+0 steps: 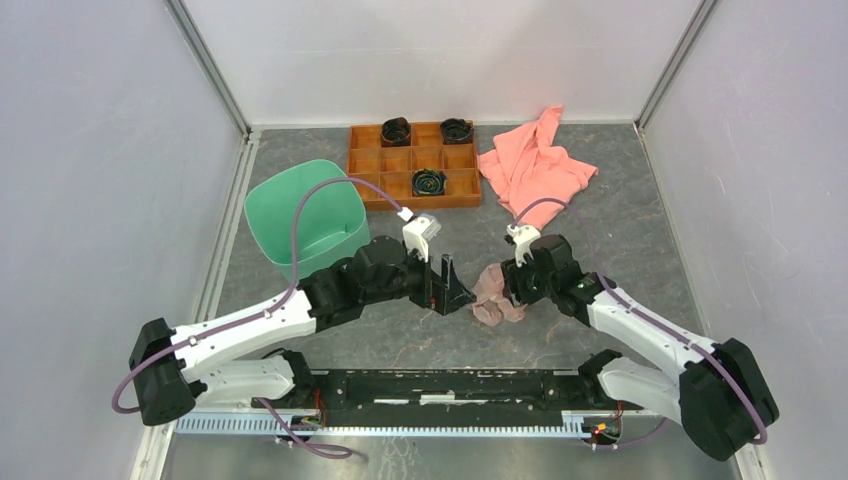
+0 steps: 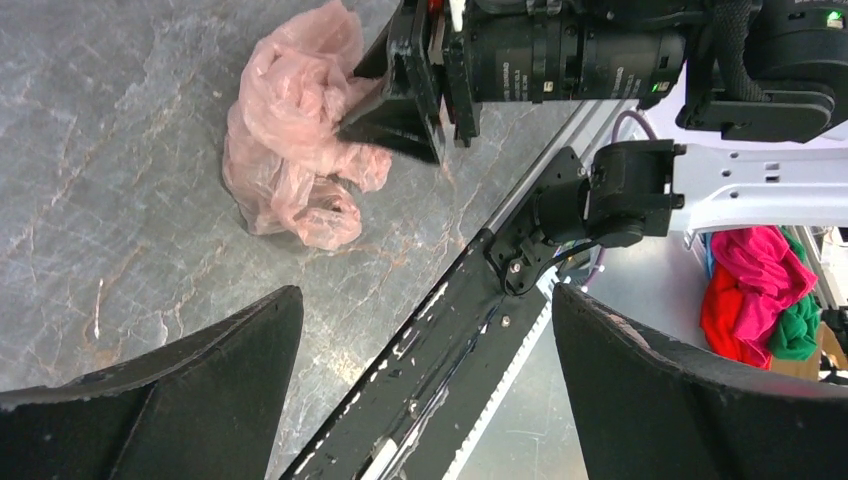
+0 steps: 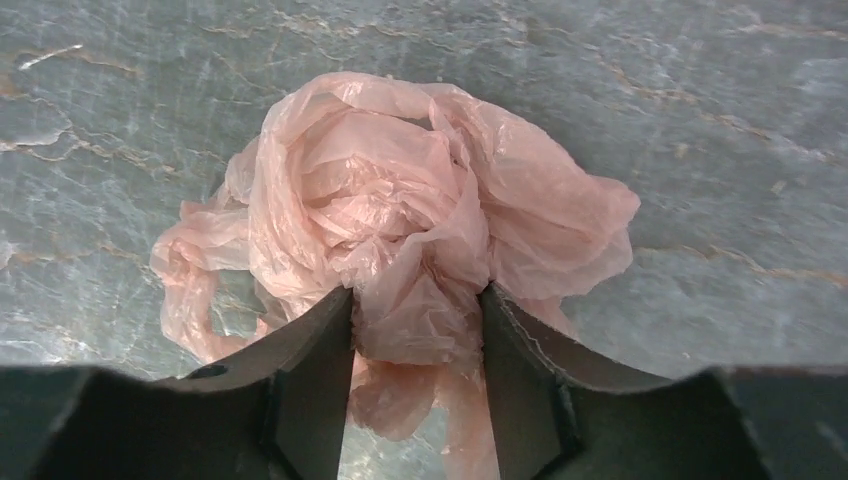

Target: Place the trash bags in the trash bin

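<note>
The trash bag [image 1: 495, 297] is a crumpled, pale pink film bundle lying on the grey table between the two arms. My right gripper [image 1: 508, 285] is down on it. In the right wrist view the gripper [image 3: 415, 298] has a bunched fold of the bag [image 3: 420, 200] squeezed between its fingers, with film touching both inner faces. My left gripper [image 1: 447, 285] hangs wide open just left of the bag, holding nothing. Its view [image 2: 428, 300] shows the bag [image 2: 295, 140] farther off, with the right gripper's fingers [image 2: 400, 95] on it. The mint-green trash bin [image 1: 275, 225] stands at the back left.
An orange compartmented tray [image 1: 365, 170] holding three black coils sits at the back centre. A salmon cloth towel [image 1: 535, 165] lies to its right. White walls enclose the table. A black rail [image 1: 420, 385] runs along the near edge, with coloured cloths [image 2: 760, 290] beyond it.
</note>
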You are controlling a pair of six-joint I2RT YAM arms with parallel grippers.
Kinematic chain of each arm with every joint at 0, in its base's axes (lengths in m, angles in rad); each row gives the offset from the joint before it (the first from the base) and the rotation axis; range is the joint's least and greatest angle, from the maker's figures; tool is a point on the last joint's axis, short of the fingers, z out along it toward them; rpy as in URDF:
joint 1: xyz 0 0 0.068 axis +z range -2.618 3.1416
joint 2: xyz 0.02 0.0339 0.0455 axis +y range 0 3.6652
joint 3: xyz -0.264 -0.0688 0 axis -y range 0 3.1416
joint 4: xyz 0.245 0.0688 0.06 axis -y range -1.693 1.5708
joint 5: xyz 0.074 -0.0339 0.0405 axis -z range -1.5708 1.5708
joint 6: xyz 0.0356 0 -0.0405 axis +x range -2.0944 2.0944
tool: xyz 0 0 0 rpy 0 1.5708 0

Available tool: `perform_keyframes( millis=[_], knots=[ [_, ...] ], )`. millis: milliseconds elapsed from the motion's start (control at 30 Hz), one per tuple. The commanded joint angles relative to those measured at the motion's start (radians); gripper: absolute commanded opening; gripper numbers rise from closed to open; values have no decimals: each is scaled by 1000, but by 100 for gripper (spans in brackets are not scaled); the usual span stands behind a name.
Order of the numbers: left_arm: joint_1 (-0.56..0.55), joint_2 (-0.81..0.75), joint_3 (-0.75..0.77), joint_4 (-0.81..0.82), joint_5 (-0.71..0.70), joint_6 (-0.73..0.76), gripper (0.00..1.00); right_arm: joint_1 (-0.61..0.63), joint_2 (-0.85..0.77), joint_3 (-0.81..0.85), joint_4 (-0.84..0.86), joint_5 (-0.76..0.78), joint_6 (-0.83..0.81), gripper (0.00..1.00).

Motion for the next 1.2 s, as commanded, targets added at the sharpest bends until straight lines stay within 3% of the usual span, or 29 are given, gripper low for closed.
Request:
perform_keyframes(
  millis=[0,67,200,400,533,733,967,1167],
  knots=[
    [-7,-36,-48,45,11,-67,100,3,44,-18,202,-144,100,36],
    [-5,-51,-78,41,-6,-84,100,4,61,-14,264,-250,161,21],
    [-7,-78,-127,35,-30,-135,100,2,86,12,316,-433,213,5],
    [-5,-154,-222,59,-88,-193,100,1,63,68,292,-526,280,4],
    [-7,-134,-215,63,-88,-209,100,1,44,62,378,-632,391,4],
    [-8,-104,-238,66,-135,-232,95,3,-23,51,377,-618,432,5],
    [-8,-129,-233,-6,-185,-233,57,2,-61,98,222,-593,314,6],
    [-6,-206,-135,-213,-249,-155,7,5,-36,152,92,-541,171,14]
  ],
)
